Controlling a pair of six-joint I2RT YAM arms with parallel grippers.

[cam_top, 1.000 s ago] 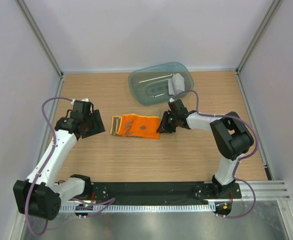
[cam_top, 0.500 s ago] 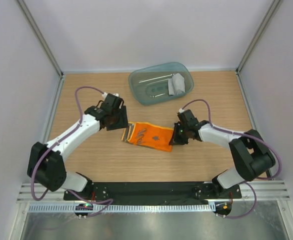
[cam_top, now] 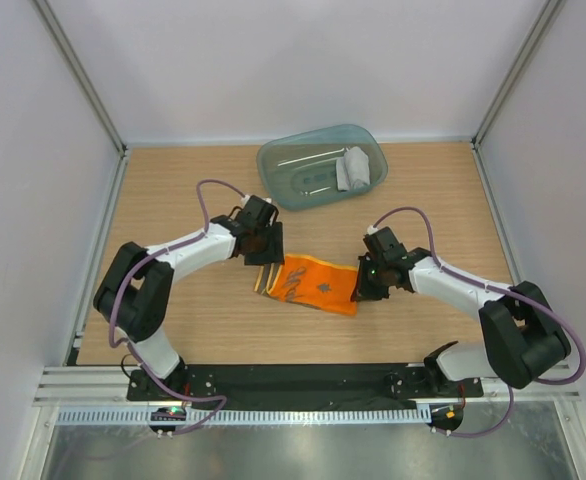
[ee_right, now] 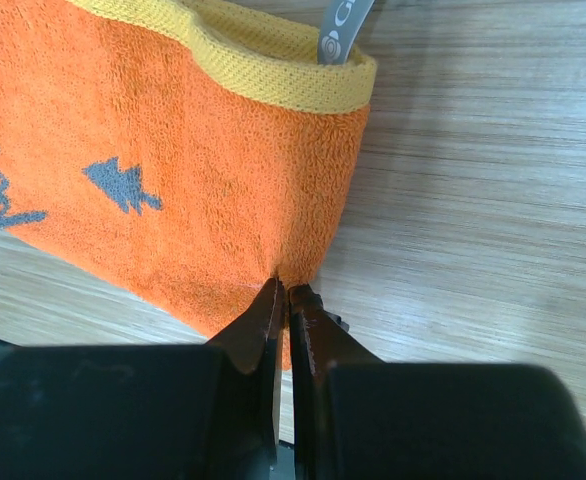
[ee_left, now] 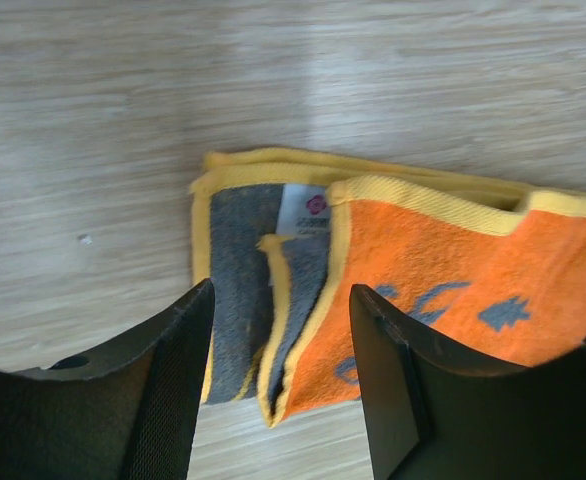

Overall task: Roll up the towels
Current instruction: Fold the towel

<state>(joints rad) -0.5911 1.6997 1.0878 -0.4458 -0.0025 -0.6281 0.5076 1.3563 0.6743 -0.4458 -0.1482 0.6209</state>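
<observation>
— Right claw [ee_right: 285,300]: how is it found?
— It is seen clenched, its tips pinched on the right end of the orange towel [cam_top: 313,286]. That towel is laid flat on the table [cam_top: 173,180] between the two arms, with grey print shown on its upper face.
— And the left claw [ee_left: 283,320]?
— It is held released, jaws apart, just over the towel's left end. Grey backing and a white label are turned up in a fold there. Whether the cloth is touched by it cannot be told.
— Where is the grey towel [cam_top: 353,168] to be found?
— It is seen bunched inside the teal tray [cam_top: 270,170], against the right wall. The tray is set at the far side of the table, well apart from both claws.
</observation>
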